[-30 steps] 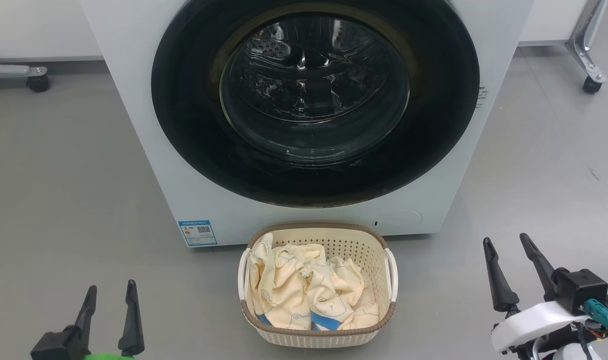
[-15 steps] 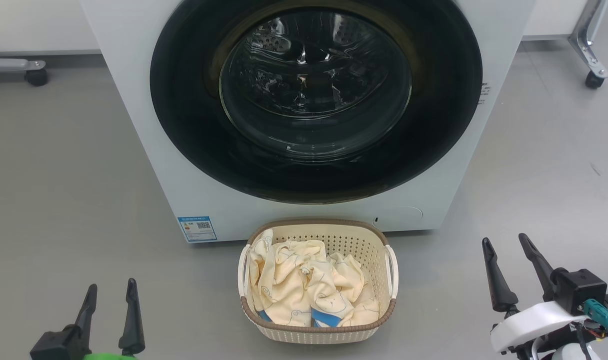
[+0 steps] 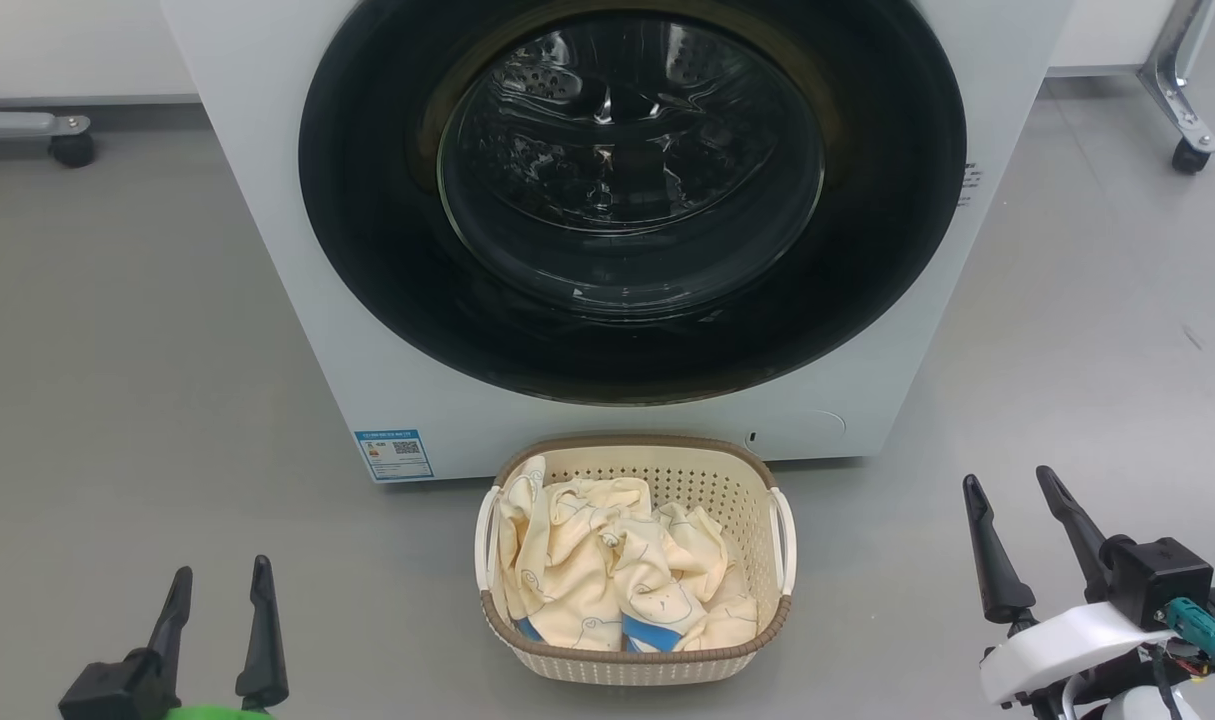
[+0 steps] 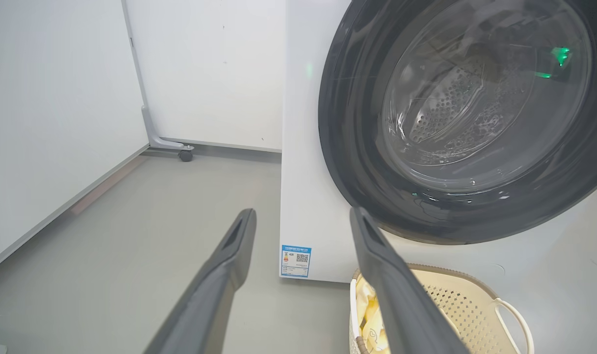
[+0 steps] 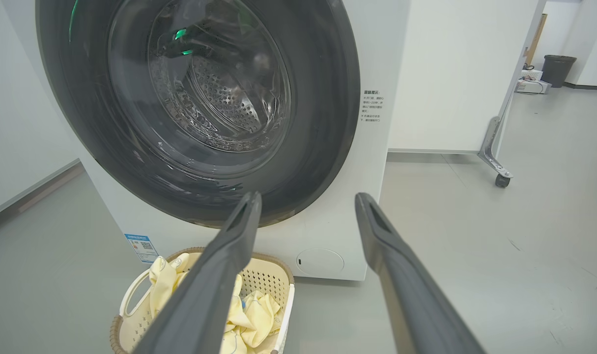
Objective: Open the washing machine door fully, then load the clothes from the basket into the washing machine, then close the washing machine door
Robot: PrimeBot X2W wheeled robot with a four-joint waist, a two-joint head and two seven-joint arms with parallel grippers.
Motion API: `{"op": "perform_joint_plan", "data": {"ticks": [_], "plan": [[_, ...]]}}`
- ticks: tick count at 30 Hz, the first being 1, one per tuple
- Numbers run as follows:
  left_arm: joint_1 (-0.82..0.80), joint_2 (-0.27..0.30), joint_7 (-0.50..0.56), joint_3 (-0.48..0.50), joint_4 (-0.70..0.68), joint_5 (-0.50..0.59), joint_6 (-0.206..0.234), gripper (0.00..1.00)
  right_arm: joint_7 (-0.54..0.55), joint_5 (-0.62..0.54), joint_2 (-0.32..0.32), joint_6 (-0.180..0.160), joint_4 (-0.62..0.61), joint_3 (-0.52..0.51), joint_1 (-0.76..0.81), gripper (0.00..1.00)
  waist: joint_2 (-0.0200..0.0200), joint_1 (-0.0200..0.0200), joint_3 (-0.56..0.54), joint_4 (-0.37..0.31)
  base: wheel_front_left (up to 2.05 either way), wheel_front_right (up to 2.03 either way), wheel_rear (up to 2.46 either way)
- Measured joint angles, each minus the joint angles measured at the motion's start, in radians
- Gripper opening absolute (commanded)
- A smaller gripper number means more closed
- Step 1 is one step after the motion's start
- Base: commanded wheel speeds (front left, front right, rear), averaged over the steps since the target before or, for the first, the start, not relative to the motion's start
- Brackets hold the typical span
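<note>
Washing machine: one, a white, smooth-sided box. Its door is shut flush against the front, a wide glossy black ring around a bulging clear glass window. The perforated steel drum shows through the glass. One small blue sticker sits at the lower front corner.

Basket: one, cream plastic, a rounded rectangle with perforated walls, a brown rim and two white side handles. It stands on the floor just in front of the machine, below the door.

Clothes: soft, pale yellow, crumpled in the basket, with thin line prints and blue patches. Number of garments cannot be told.

Floor is smooth matt grey. White wall panels behind, on metal legs with two casters.

Left hand and right hand: two dark tapered fingers each, spread apart, holding nothing, low on either side of the basket.
</note>
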Motion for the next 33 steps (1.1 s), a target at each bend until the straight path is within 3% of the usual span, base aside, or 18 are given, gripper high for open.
{"op": "perform_joint_plan", "data": {"ticks": [17,33], "plan": [[0.000,-0.002,0.000,0.007,-0.010,0.000,0.000,1.00,0.000,0.000,0.004,0.000,0.000,0.000,0.000,1.00,0.0000,0.0000,0.005,-0.006,0.37,0.37,-0.74],[-0.001,-0.004,0.000,0.026,-0.013,-0.012,0.000,1.00,0.000,0.000,0.005,0.000,0.000,0.007,0.000,1.00,0.0000,0.0000,0.010,-0.007,0.76,0.76,-1.51]]}}
